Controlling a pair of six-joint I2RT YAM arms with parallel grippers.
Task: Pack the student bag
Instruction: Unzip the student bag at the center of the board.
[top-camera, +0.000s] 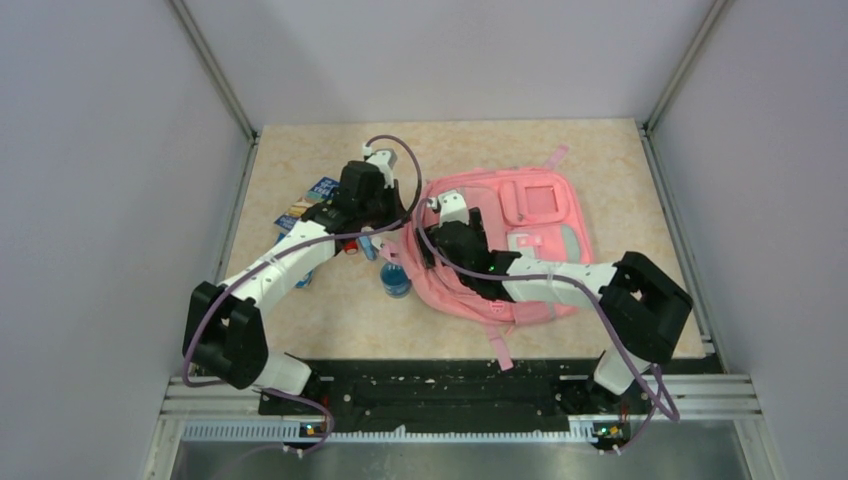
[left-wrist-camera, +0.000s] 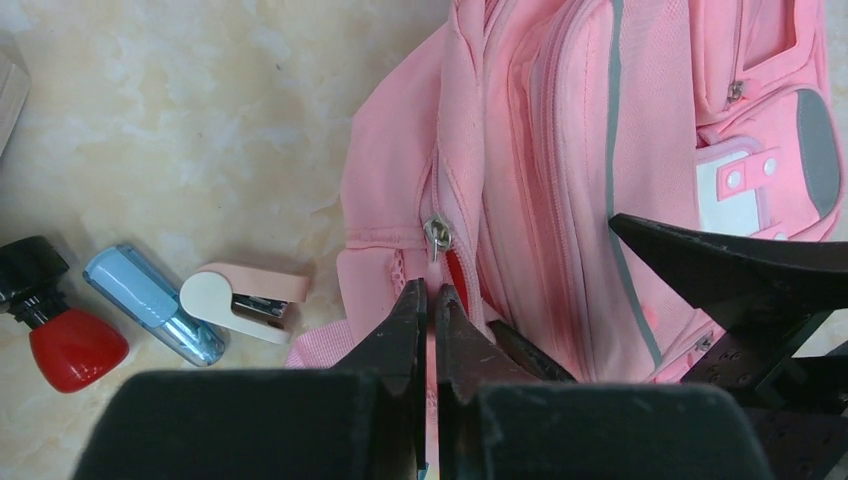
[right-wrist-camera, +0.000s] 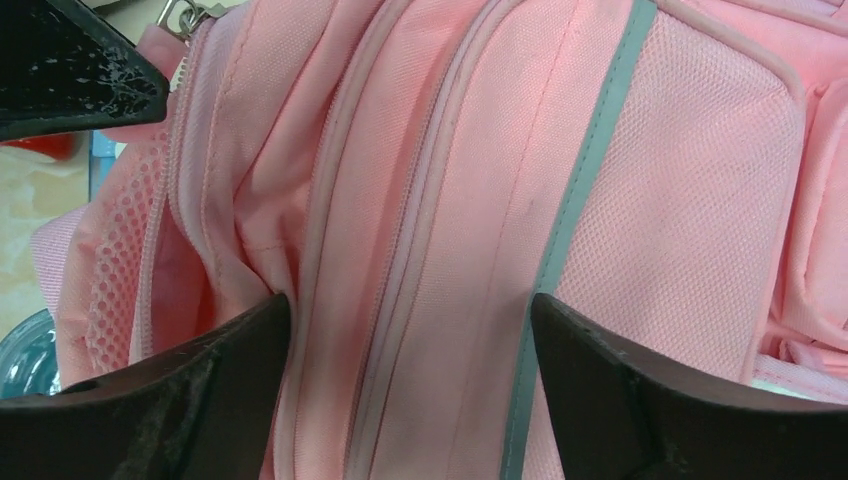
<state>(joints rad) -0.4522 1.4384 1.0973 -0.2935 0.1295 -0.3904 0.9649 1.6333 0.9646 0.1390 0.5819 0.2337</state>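
A large soft pink fabric student bag (top-camera: 545, 215), edged with grey-green piping and fitted with pink zips and straps, is being shown lying flat on the beige marbled table (top-camera: 330, 320), right of centre. Its side zip is being held by the left gripper (left-wrist-camera: 431, 290), whose claw is being held pressed together just beside the small metal zip pull (left-wrist-camera: 436, 238); the zip's pull tab is being pinched. The right gripper (right-wrist-camera: 410, 305) is being held spread wide, one finger on each side of the bag's padded front compartment.
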